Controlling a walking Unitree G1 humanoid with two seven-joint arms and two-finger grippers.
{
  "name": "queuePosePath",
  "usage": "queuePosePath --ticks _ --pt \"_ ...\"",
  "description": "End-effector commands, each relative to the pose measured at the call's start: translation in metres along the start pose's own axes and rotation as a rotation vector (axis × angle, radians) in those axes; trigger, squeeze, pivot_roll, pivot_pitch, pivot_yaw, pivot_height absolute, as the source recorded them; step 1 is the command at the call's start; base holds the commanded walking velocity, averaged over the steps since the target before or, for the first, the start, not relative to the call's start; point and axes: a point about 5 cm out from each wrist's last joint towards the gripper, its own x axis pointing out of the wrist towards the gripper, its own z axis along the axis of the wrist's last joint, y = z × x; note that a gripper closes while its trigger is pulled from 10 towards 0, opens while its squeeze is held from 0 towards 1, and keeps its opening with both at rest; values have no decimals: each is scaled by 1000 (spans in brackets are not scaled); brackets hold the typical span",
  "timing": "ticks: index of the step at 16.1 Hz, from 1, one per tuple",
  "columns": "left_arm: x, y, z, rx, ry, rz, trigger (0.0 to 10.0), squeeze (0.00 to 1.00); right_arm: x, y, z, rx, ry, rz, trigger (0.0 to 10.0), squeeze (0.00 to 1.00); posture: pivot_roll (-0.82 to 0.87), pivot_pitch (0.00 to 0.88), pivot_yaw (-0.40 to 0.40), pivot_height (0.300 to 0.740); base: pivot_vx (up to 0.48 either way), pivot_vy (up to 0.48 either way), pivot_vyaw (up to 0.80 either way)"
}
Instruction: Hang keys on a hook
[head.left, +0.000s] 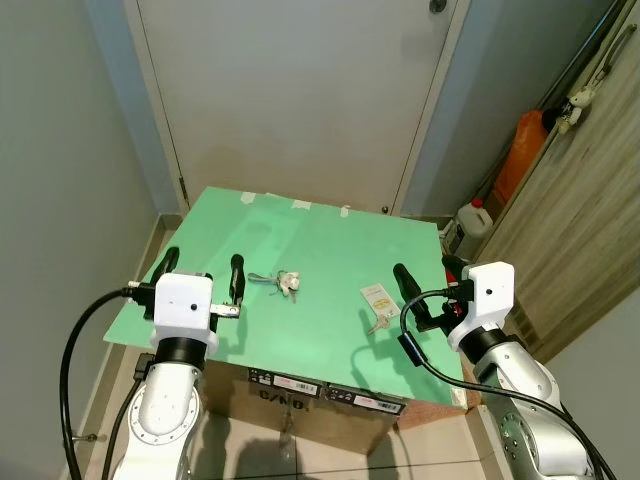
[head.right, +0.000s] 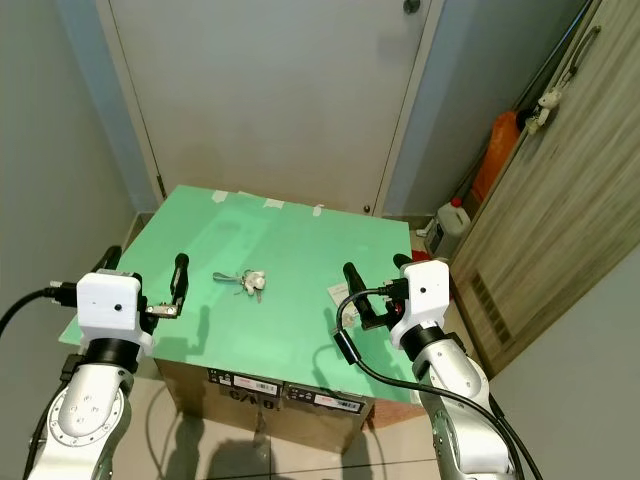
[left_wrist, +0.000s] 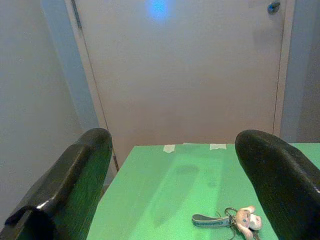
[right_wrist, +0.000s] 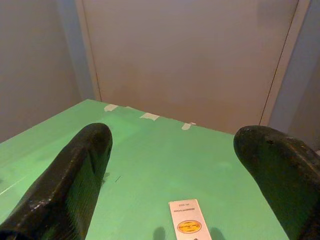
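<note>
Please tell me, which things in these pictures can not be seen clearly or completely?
- Hook: I cannot make one out.
- Tagged keys: in the right wrist view the bottom edge cuts the tag; in the right eye view the right gripper covers them.
- Print on the tag: too small.
- Charm keys: single keys too small to count.

Silver arms, white wrist blocks, black fingers

Each arm is a rounded silver-grey tube with ringed joints, ending in a white boxy wrist housing with small dark screw holes. The left gripper (head.left: 203, 273) and right gripper (head.left: 425, 288) carry long, glossy black fingers (left_wrist: 65, 190) with rounded tips. Thick black cables loop from both wrists.
</note>
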Motion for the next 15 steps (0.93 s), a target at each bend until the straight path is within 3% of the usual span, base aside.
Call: queuePosePath --ticks 1,2,3,4,8,15 --pt "-1 0 -3 -20 15 9 10000 1000 1 -3 0 -14 -6 -14 10000 0 -9 0 -58 740 0 0 0" --pt "0 -2 -4 -21 20 -21 10000 1000 2 -2 0 -21 -4 -9 10000 0 -8 0 -59 740 0 0 0" --pt "2 -3 -5 -1 35 -22 10000 820 2 -1 0 -23 -2 -7 10000 0 -6 0 -61 740 0 0 0" --pt "5 -1 -6 -12 59 -4 10000 0 2 -1 -2 -30 5 -4 10000 0 -5 0 -61 740 0 0 0" --pt "18 -2 -1 7 61 -35 10000 0 3 4 -5 -53 14 18 10000 0 -2 0 -54 740 418 139 0" --pt "20 -7 -5 41 85 -92 10000 0 3 4 -15 -84 70 23 10000 0 -6 0 -42 740 447 0 -576"
